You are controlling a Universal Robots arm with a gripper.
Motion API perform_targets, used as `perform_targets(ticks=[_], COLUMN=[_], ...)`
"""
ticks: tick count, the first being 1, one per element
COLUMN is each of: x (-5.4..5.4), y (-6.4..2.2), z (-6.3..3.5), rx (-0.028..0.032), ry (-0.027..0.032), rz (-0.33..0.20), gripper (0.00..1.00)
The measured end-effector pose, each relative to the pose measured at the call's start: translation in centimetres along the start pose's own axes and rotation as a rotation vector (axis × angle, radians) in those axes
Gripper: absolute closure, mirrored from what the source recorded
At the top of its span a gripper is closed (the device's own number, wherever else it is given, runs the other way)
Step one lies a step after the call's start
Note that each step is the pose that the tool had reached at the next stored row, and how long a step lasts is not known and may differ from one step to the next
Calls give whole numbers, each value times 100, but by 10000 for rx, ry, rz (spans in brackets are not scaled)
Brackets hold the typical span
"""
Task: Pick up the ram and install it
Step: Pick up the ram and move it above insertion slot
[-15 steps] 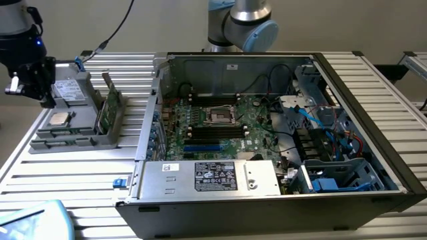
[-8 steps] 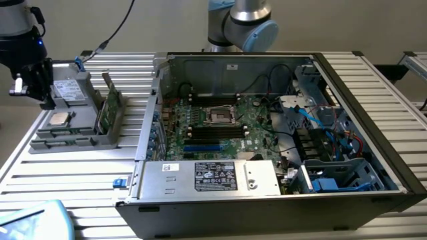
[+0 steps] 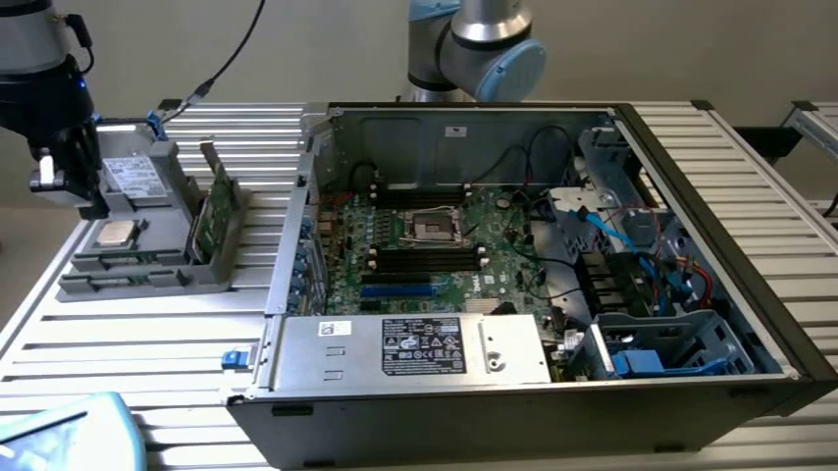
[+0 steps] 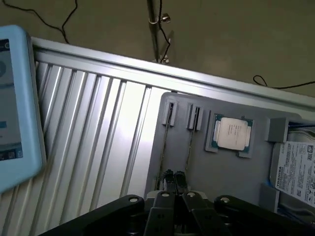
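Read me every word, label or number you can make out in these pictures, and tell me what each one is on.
"TOSHIBA": on the white label of the hard drive in the grey tray.
Power supply label: print too small to read.
Processor chip: markings blurred.
Blue-framed screen: text unreadable.
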State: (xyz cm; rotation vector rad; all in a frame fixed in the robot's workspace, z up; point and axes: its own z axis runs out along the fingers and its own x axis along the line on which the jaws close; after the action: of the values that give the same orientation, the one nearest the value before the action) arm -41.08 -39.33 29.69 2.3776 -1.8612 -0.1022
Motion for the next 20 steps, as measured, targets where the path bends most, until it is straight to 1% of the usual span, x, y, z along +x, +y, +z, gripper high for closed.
perform_targets(ticks=[3,4,18,20], x=[-1,-3,-3,-3], y=[-3,0,1,1], z=[30,36,38,37], rx=[9,10,12,12], ry=[73,89,94,94], rz=[-529,-643,-672,-672], gripper=[89,89,89,88])
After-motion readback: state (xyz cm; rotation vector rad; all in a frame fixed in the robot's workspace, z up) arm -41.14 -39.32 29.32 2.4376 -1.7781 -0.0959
